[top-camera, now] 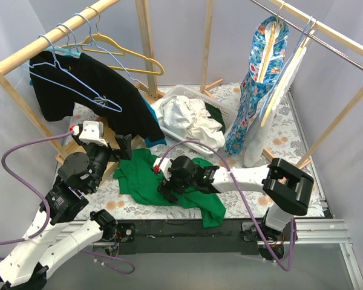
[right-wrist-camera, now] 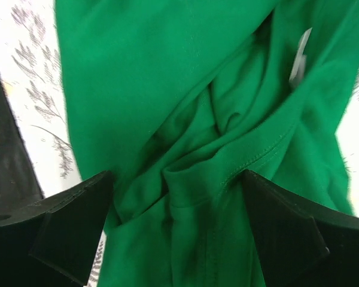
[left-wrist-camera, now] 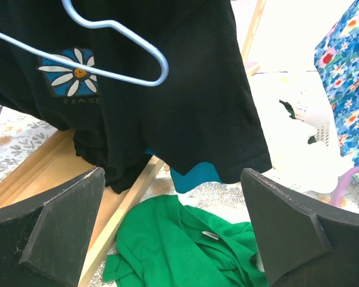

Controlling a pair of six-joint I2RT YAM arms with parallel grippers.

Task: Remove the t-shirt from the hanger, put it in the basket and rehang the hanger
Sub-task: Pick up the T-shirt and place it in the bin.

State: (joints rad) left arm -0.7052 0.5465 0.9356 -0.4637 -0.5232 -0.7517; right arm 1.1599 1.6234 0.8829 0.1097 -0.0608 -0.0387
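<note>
- Claws first: the right gripper (right-wrist-camera: 176, 197) hung directly over the green t-shirt (top-camera: 142, 172), on the near side of the white basket (top-camera: 181, 90). Its fingers were spread wide and gripped nothing.
- I saw the left gripper (left-wrist-camera: 172, 179) near-left of the basket, its jaws likewise wide apart and empty, facing the hem of the black t-shirt (top-camera: 91, 81).
- The green t-shirt lay crumpled on the table (top-camera: 290, 130) just in front of the basket, off any hanger.
- Left of the basket, the black t-shirt hung below the wooden rail (top-camera: 48, 42). A light blue hanger (left-wrist-camera: 119, 75) showed against its front, but I could not tell whether it carried the shirt.
- Right of the basket hung a floral garment (top-camera: 254, 90).
</note>
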